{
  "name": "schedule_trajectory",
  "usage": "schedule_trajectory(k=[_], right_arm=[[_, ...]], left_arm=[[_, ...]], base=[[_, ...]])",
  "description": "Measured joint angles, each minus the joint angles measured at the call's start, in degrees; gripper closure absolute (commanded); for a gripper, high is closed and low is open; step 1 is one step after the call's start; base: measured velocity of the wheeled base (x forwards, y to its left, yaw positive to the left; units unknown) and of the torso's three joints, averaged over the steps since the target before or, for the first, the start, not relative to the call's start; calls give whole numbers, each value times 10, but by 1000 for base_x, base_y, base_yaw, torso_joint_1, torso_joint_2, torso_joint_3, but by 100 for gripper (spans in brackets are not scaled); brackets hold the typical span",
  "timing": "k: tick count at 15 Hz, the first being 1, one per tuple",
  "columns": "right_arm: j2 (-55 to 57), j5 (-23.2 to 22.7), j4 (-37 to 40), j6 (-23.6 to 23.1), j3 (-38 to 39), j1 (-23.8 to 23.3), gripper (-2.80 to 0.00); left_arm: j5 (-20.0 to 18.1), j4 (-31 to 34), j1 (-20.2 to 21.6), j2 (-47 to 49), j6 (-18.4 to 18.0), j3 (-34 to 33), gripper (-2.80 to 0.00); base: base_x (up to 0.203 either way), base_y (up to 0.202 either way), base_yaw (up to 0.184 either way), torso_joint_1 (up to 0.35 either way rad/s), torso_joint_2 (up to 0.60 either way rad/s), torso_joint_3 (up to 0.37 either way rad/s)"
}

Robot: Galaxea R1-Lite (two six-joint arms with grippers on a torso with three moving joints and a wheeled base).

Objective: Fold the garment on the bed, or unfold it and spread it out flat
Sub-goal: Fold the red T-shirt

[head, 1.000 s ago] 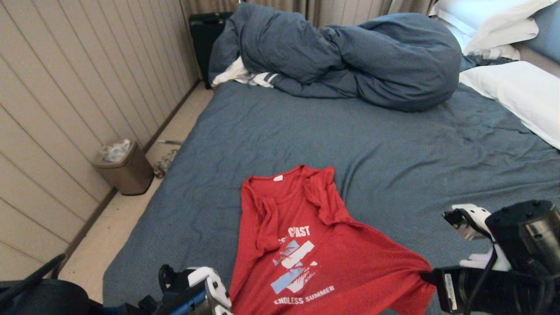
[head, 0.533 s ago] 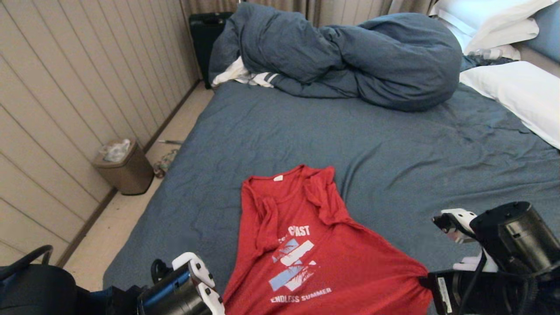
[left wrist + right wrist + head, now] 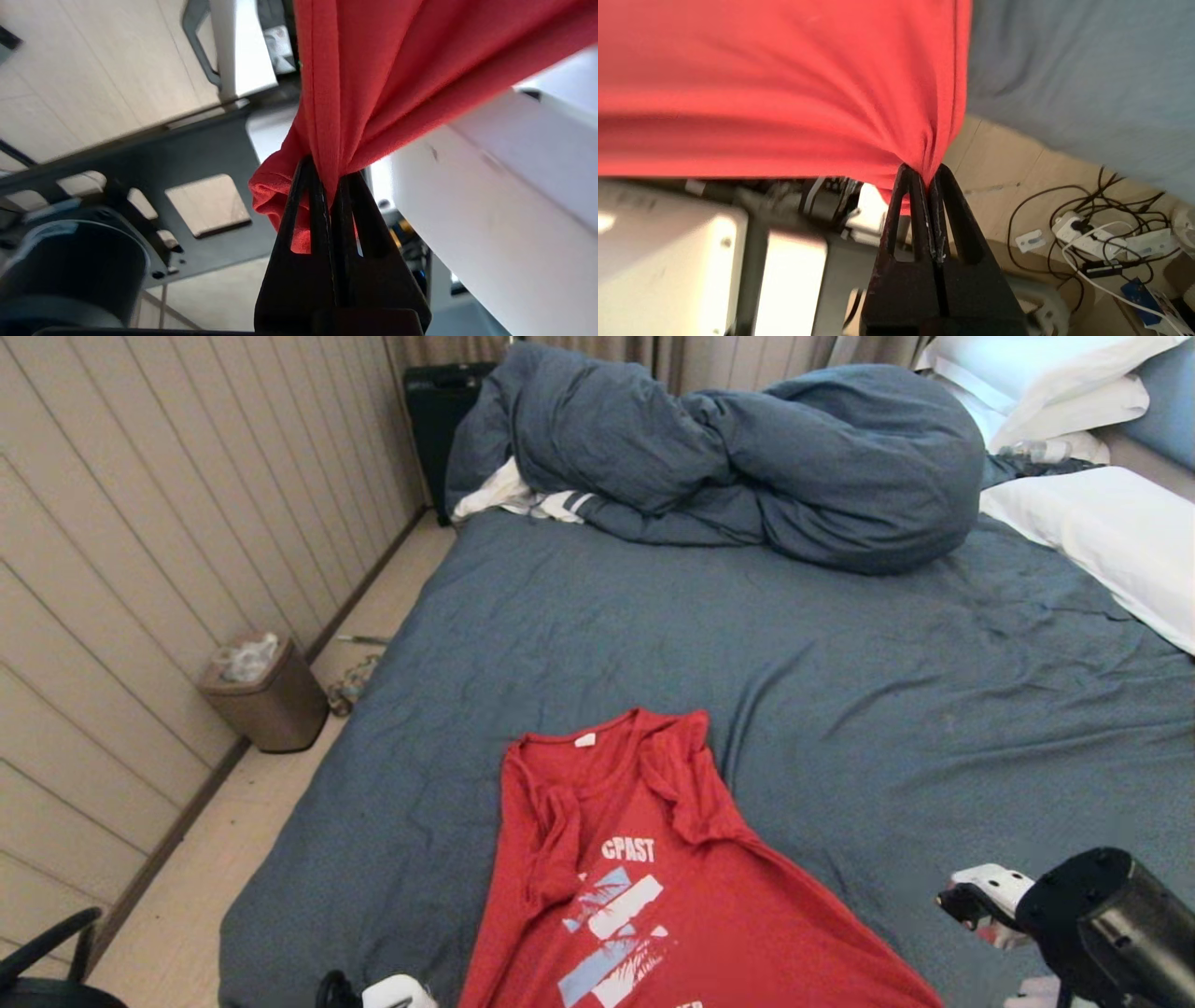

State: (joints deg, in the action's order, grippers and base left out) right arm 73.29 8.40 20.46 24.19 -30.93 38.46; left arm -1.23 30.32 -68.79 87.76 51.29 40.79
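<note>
While both arms gripped the hem end of the red short-sleeved T-shirt with white lettering and a light-blue graphic, the step in hand looked like drawing it flat toward the foot of the large bed with its wrinkled blue-grey sheet. The left gripper was pinched tight on a bunched hem corner, and the right gripper was clamped on the other corner, off the bed's near edge above the floor. To do it well, both corners would likely need to be kept equally taut and level, then laid down together so the hem does not pucker. Beyond the grippers the T-shirt lay print-up on the near part of the bed, its sleeves creased inward beside the collar; those folds would probably stay in as part of the folding. Left of the bed stood a small brown waste bin on the floor, well apart. At the far side of the bed lay a bulky blue-grey duvet, a white striped cloth tucked under it, and white pillows; none of them blocked the T-shirt.
</note>
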Motion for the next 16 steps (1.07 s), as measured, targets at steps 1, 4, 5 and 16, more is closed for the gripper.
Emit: schedule_trajectory(k=[1,4,5,16], right_arm=[[-4,-1,8,10,1,14,0],[-10,0,15,12,-6,26,0],[-11,1,15,11,-18,23,0],[150,0,-7,-40,-227,-120,0]], left_arm=[[-7,1,-6,-2,5,0,0],[-11,0,-20,-5,9,5,0],[-5,0,-18,-6,9,13,0],[39,-75,291,51,-162,119,0]], base=[[0,0,0,0,0,0],[0,0,0,0,0,0],[0,0,0,0,0,0],[0,0,0,0,0,0]])
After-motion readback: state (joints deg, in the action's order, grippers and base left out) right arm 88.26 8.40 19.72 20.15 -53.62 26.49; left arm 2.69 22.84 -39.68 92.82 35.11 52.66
